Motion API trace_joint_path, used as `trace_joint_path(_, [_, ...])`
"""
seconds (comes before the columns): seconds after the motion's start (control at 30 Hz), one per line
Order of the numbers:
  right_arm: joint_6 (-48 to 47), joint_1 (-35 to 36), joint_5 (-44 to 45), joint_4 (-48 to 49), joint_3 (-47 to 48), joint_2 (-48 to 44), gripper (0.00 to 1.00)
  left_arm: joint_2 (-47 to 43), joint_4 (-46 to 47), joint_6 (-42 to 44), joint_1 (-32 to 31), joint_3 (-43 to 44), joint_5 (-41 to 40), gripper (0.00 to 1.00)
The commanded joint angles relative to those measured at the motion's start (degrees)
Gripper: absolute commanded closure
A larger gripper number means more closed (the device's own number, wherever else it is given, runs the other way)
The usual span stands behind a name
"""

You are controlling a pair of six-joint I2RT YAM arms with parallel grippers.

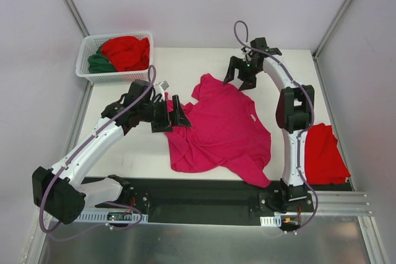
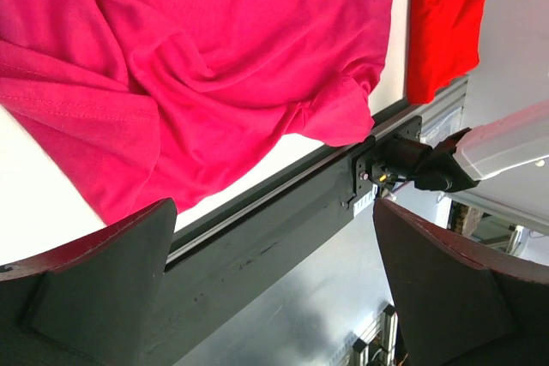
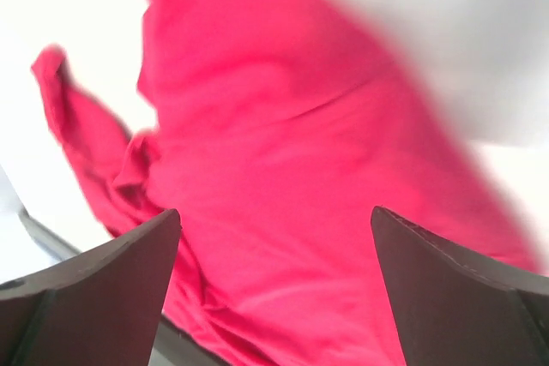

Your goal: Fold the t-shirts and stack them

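A magenta-pink t-shirt (image 1: 219,128) lies rumpled and spread in the middle of the white table (image 1: 133,153). A folded red t-shirt (image 1: 323,153) lies at the right edge. My left gripper (image 1: 172,114) hovers open at the pink shirt's left edge, holding nothing. My right gripper (image 1: 242,73) stands open above the shirt's far edge, empty too. The left wrist view shows the pink t-shirt (image 2: 197,57), the red t-shirt (image 2: 446,23) and my open left gripper (image 2: 274,272). Pink cloth (image 3: 300,195) fills the blurred right wrist view behind my open right gripper (image 3: 274,280).
A white lattice basket (image 1: 114,76) at the back left corner holds a red t-shirt (image 1: 127,52) and a dark green t-shirt (image 1: 99,63). A black rail (image 1: 204,193) runs along the near edge with both arm bases. Grey walls close in left, back and right.
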Motion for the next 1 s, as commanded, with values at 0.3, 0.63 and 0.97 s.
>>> trace_joint_path(0.3, [-4.16, 1.96, 1.12, 1.73, -7.21, -8.51, 0.04, -2.30, -2.26, -1.15, -0.15, -0.17, 0.23, 0.01])
trace_joint_path(0.63, [-2.24, 3.99, -8.65, -0.89, -8.90, 1.23, 0.04, -1.33, -2.96, -0.27, -0.24, 0.97, 0.49, 0.01])
trace_joint_path(0.97, [-7.95, 3.30, 6.30, -11.87, 6.02, 12.12, 0.04, -2.39, -6.30, -0.27, -0.24, 1.06, 0.23, 0.01])
